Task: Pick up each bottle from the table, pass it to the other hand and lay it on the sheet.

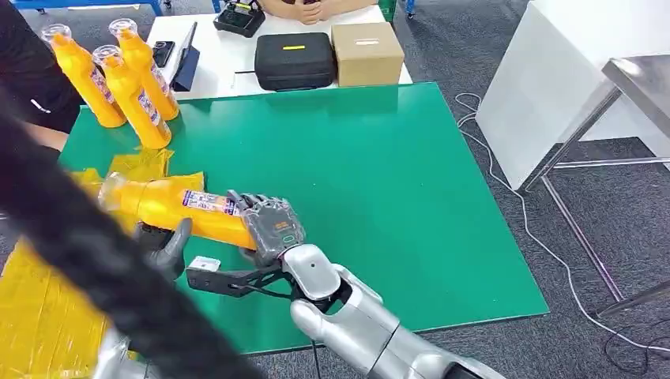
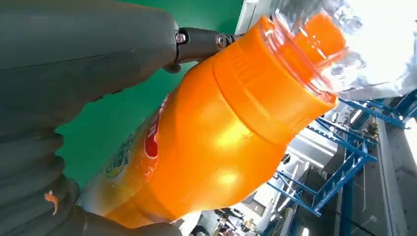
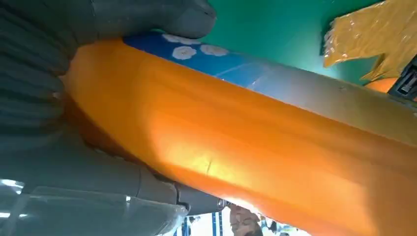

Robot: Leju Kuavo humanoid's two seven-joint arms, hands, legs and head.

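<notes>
We see the orange bottle [image 1: 178, 207] held level above the green counter [image 1: 379, 174], its base wrapped by the right robot hand [image 1: 269, 225], the left robot hand [image 1: 162, 246] open around its body. We judge it rigid, smooth and slippery; grip the labelled middle. Three upright bottles [image 1: 130, 79] stand close together; the yellow sheet [image 1: 39, 316] lies near.

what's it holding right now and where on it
An orange bottle, held lying sideways by the right hand. The right hand grips the base end; the left hand is open around the body nearer the cap.
</notes>
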